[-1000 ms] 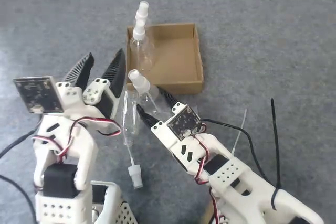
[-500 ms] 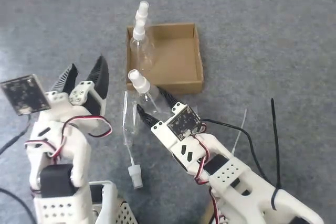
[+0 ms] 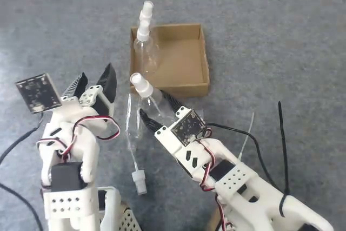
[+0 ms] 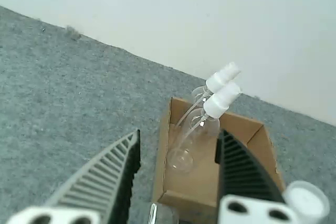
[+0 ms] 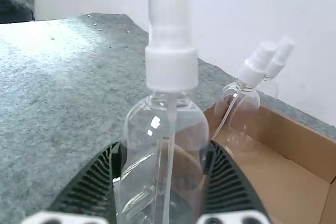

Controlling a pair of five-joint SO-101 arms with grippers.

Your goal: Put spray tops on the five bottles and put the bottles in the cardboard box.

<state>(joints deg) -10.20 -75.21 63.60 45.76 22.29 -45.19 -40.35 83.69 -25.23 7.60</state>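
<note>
Two arms stand at the grey table [image 3: 281,41]. On the left, the left arm [image 3: 70,150] holds its jaws open in the air above the table, with nothing between them. In the left wrist view the dark ribbed jaws stand wide apart and frame the cardboard box [image 4: 252,129] beyond.

Just right of that arm a clear bottle [image 3: 134,117] lies on its side on the table without a top. A loose spray top [image 3: 140,180] lies near the bottle's neck, its thin tube pointing back toward the bottle. Whether the tube reaches into the neck cannot be told.

Next, the right arm [image 3: 216,160] has its jaws closed on the body of a capped bottle [image 3: 147,94], holding it upright just in front of the box's near wall. In the right wrist view the jaws press on both sides of this bottle [image 5: 165,129].

Beyond it, the box sits open-topped. A pair of capped bottles [image 3: 146,47] leans in its left side, their spray tops rising above the rim.

Farther right, a thin pale strip [image 3: 246,136] lies on the table beside the right arm.
</note>
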